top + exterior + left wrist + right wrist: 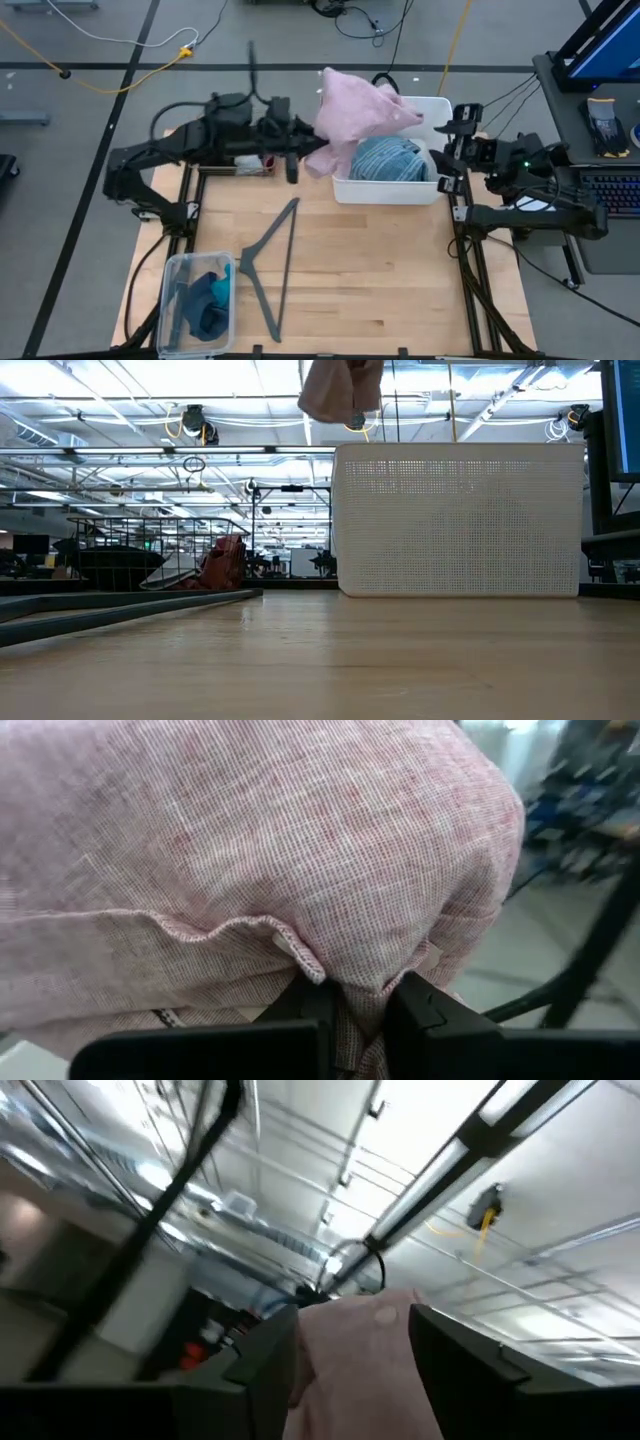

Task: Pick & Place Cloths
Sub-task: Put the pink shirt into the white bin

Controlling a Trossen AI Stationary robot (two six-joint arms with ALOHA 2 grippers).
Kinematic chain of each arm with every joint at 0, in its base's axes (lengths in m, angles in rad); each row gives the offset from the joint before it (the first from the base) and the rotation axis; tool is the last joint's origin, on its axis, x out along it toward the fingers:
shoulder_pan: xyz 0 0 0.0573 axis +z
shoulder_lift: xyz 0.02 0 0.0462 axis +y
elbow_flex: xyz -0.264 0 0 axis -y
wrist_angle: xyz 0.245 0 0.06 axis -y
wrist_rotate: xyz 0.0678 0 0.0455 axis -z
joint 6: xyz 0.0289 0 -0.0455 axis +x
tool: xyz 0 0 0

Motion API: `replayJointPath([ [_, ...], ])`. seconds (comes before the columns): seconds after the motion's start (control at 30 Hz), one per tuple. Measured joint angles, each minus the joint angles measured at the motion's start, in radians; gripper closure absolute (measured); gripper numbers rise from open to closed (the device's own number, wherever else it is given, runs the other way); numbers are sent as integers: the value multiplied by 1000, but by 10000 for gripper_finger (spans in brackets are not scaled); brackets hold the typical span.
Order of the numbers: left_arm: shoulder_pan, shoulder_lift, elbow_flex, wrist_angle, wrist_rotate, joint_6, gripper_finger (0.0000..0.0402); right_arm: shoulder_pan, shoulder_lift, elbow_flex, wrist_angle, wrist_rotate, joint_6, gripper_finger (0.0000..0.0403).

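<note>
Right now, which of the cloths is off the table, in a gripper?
The pink shirt, pinched by the left gripper; the blue striped cloth lies in the white basket.

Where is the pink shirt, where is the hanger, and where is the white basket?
pink shirt [362, 112], high view, on the bunched middle of the cloth.
hanger [270, 258], high view, on its long straight bar.
white basket [385, 192], high view, on its near rim.

The pink shirt [355, 120] drapes over the white bin [437, 190], covering part of its opening. A grey hanger [270, 262] crosses the tabletop [380, 280] centre; bare wood lies right of it.
</note>
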Motion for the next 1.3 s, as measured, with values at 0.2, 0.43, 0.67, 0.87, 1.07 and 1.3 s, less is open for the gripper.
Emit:
replayJointPath([
  [0.2,32,129,221,-225,-80,76,371,81,55,95,-201,184,-274,193],
  [0.43,78,229,410,-419,-215,129,371,214,160,212,-379,483,-603,173],
  [0.67,109,255,446,-495,-219,124,371,344,325,291,-395,926,-1040,155],
  [0.87,111,253,446,-564,-258,80,371,387,450,304,-279,1111,-1356,144],
  [1.07,111,253,446,-661,-280,48,371,411,507,304,-239,1112,-1392,142],
  [1.3,70,253,446,-713,-293,46,371,421,511,304,-240,1113,-1397,142],
])
